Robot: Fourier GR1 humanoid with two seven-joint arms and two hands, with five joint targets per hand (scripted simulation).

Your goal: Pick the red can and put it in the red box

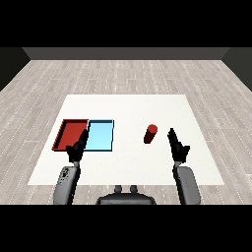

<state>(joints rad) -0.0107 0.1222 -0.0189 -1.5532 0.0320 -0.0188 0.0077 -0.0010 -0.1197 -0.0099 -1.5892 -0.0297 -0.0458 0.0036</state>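
The red can (pixel 150 133) stands upright on the white table (pixel 133 110), right of the two trays. My right hand (pixel 178 147) is raised to the can's right and a little nearer me, fingers straight, apart from the can. The red tray (pixel 68 132) lies at the table's left, with nothing in it. My left hand (pixel 77 148) hovers over the near edge between the red tray and the light blue tray (pixel 100 134), fingers straight and holding nothing.
The light blue tray lies directly right of the red tray, touching it. White table surface stretches between the blue tray and the can, and behind both. Grey wood floor surrounds the table.
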